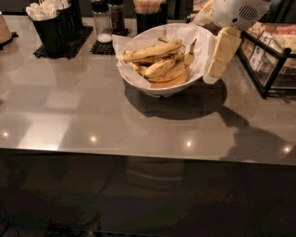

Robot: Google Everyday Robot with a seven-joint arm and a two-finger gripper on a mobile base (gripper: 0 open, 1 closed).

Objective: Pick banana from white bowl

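The white bowl [155, 88] stands on the grey counter at the back centre, lined with crinkled white paper. Several speckled yellow bananas lie in it; the top banana [152, 51] lies across the pile, pointing left to right. My gripper [213, 74] hangs from the white arm [238, 11] at the upper right. It sits just outside the bowl's right rim, beside the paper, well above the counter. It holds nothing that I can see.
A black wire rack [270, 55] with packets stands close to the right of the gripper. Black holders with white utensils [48, 23] and shakers [102, 21] stand at the back left. The counter's front edge [138, 152] runs across the middle.
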